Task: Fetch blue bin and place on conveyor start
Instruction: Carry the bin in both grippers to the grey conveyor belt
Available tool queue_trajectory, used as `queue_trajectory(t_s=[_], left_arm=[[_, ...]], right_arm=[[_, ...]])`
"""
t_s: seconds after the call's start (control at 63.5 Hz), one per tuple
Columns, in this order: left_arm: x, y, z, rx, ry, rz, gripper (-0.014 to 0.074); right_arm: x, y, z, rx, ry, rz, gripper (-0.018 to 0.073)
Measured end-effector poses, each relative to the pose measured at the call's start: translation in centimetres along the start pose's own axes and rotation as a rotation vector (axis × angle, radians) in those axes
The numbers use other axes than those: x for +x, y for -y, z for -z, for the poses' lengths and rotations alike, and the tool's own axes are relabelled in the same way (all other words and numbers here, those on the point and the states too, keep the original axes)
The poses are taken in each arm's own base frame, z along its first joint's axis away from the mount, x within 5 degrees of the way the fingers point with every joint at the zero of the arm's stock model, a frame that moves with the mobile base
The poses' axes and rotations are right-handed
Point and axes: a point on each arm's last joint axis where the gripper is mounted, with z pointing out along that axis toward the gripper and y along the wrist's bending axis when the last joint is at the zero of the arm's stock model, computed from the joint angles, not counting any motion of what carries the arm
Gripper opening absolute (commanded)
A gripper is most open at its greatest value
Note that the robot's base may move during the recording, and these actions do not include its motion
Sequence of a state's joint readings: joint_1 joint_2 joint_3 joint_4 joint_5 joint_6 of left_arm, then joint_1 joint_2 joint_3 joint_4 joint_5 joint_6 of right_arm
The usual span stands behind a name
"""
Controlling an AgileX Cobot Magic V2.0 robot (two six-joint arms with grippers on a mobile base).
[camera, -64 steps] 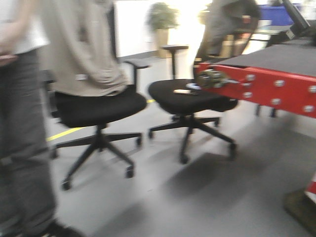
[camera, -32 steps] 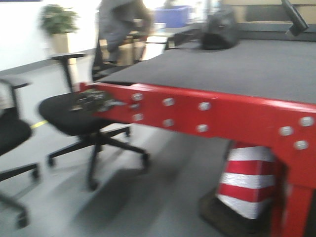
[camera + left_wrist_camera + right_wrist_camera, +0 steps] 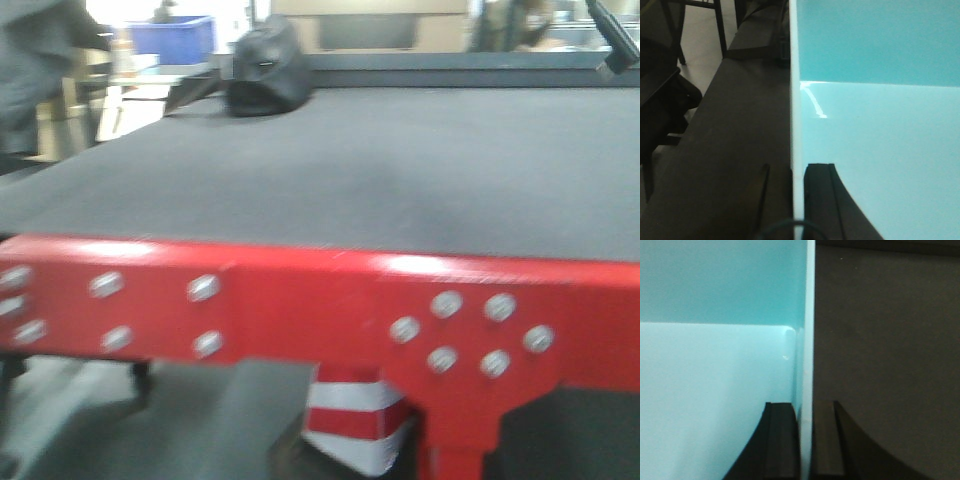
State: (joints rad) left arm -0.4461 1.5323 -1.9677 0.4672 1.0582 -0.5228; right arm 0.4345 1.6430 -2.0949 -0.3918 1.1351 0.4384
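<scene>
The blue bin (image 3: 880, 125) is a pale cyan tub that fills most of both wrist views; it also shows in the right wrist view (image 3: 715, 365). My left gripper (image 3: 797, 200) is shut on its left wall, one finger inside and one outside. My right gripper (image 3: 805, 440) is shut on its right wall the same way. The conveyor start (image 3: 330, 160) is a wide dark grey belt with a red strip (image 3: 300, 290) along its near edge, straight ahead in the front view. Dark belt shows under the bin in both wrist views. The bin and grippers do not show in the front view.
A black bag (image 3: 265, 70) lies on the belt at the far left. A dark blue crate (image 3: 172, 35) and a grey jacket over a chair are beyond at the left. A red-and-white cone (image 3: 355, 425) stands under the conveyor frame. Chair legs (image 3: 670, 30) show left of the bin.
The front view has swung from the office chairs and people to face the conveyor's red edge square on. The belt now fills the view and is much closer.
</scene>
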Motion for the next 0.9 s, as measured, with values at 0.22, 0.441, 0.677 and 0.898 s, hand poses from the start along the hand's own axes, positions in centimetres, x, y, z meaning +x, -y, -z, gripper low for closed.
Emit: queue_trajectory(t_s=[0.22,0.441,0.677,0.898], left_arm=[[0.00,0.00,0.00,0.000,0.000,0.000,-0.0111],[0.00,0.00,0.00,0.000,0.000,0.000,-0.0111],[0.00,0.00,0.00,0.000,0.000,0.000,-0.0111],[0.00,0.00,0.00,0.000,0.000,0.000,-0.0111]], right_arm=[[0.00,0.00,0.00,0.000,0.000,0.000,-0.0165],[0.00,0.00,0.00,0.000,0.000,0.000,-0.0165],[0.00,0.00,0.00,0.000,0.000,0.002,-0.0165],[0.00,0.00,0.00,0.000,0.000,0.002,-0.0165]])
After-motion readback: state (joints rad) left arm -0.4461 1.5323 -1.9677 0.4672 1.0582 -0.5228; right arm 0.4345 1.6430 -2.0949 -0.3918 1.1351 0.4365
